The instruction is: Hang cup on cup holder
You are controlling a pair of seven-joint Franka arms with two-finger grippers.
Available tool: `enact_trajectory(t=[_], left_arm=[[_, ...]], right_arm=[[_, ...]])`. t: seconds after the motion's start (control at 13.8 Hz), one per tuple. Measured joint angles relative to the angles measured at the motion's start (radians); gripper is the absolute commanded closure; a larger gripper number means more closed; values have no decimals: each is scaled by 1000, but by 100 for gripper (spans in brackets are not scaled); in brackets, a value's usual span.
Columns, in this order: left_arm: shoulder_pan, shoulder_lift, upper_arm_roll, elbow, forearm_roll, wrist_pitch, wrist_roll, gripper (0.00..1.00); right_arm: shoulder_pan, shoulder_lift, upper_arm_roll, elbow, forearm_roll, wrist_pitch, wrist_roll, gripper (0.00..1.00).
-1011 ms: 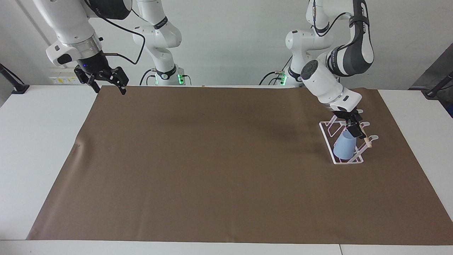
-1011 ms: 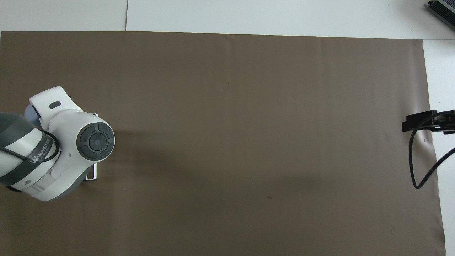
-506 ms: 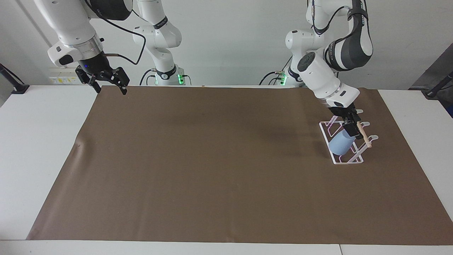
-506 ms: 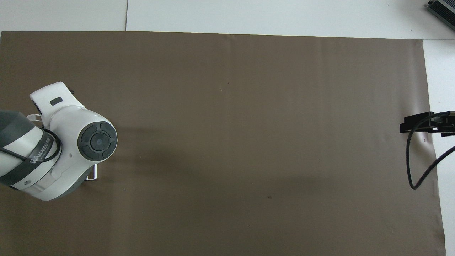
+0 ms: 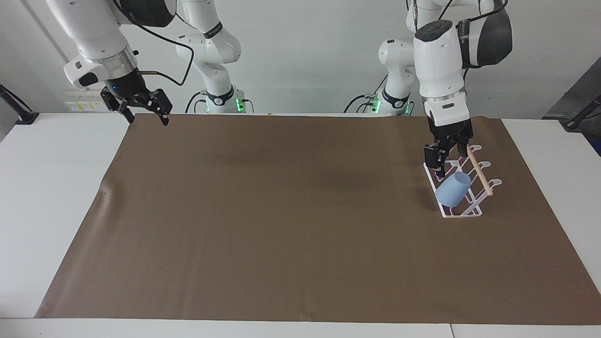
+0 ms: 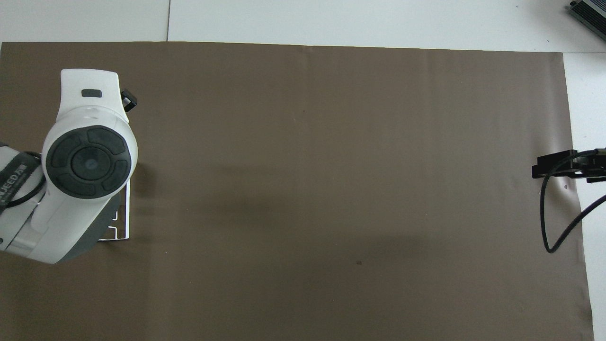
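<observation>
The light blue cup [image 5: 452, 189] hangs tilted on a prong of the white wire cup holder [image 5: 462, 213], which stands at the left arm's end of the table with a wooden dowel [image 5: 480, 176] along its top. My left gripper [image 5: 448, 158] hovers just over the rack's end nearer the robots, open, pointing straight down and clear of the cup. In the overhead view the left arm covers the cup, and only a corner of the cup holder [image 6: 124, 234] and one finger [image 6: 128, 100] show. My right gripper [image 5: 146, 119] waits open and empty over the table's edge near its base.
A brown mat [image 5: 281, 211] covers most of the white table [image 5: 47, 188]. A black cable [image 6: 549, 222] loops down from the right gripper [image 6: 558, 166] in the overhead view.
My left gripper has let go of the cup, lifted off it and swung upright over the rack. The cup has settled a little lower on its prong. The right arm has hardly moved.
</observation>
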Motion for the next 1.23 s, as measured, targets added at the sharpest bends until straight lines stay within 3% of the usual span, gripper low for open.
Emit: enact_trajectory(t=[0.43,0.65,1.23], left_arm=[[93,-2,14,117,-227,-162,693,0],[167,-4,15,185,-362,-275,947,0],[202,-4,8,263,-438,-387,1010,0]], right_arm=[[0,-2,0,-11,0,0,0,0],[0,-5,0,-18,0,1,0,0],[0,-15,1,-31,0,1,0,0]])
